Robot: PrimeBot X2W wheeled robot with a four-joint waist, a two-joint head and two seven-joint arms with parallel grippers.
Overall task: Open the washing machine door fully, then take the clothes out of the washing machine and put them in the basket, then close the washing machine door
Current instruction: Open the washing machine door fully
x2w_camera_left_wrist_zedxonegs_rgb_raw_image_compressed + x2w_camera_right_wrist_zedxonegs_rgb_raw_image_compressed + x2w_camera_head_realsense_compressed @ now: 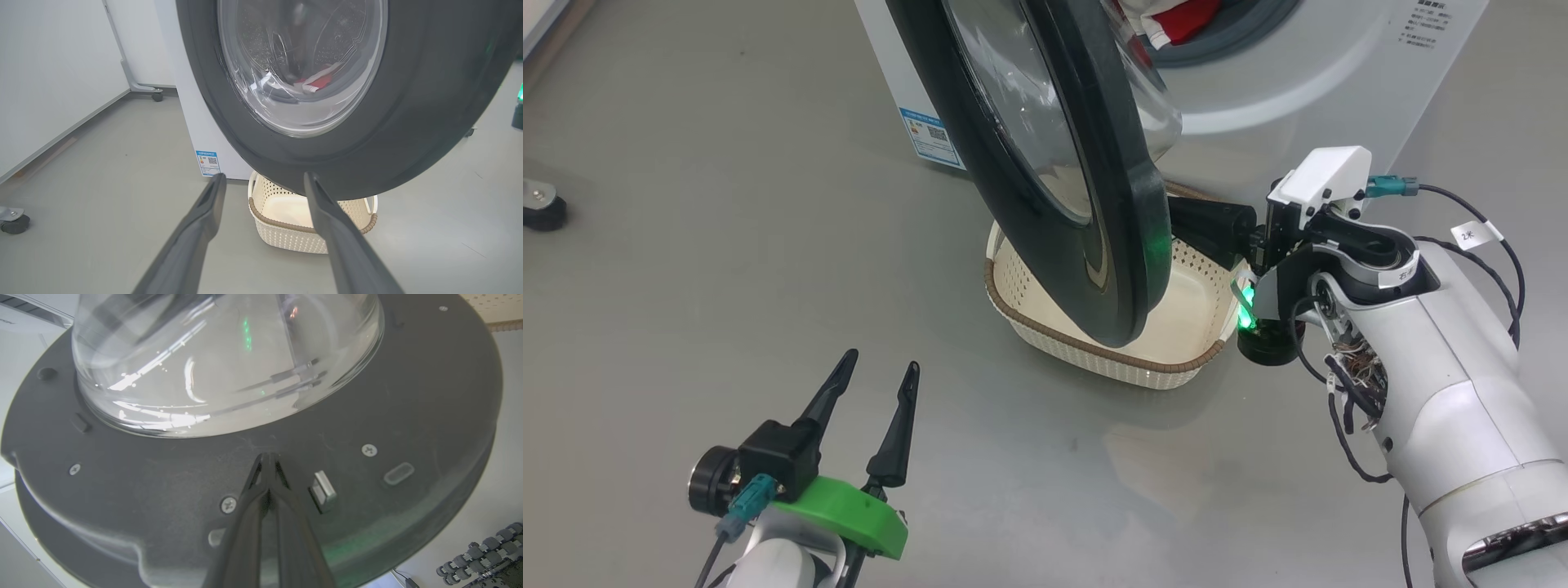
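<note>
The washing machine door stands partly open, its black rim hanging over the cream basket on the floor. In the drum of the white washing machine lie the red and white clothes; they also show through the door glass. My right gripper is shut, its tips against the door's inner face just below the glass bowl, beside the latch. The right wrist sits behind the door. My left gripper is open and empty, in front of the door.
A blue label marks the washer's lower left corner. A caster foot stands on the grey floor at far left. A white wall panel on a wheeled leg is left of the washer. Cables hang off my right forearm.
</note>
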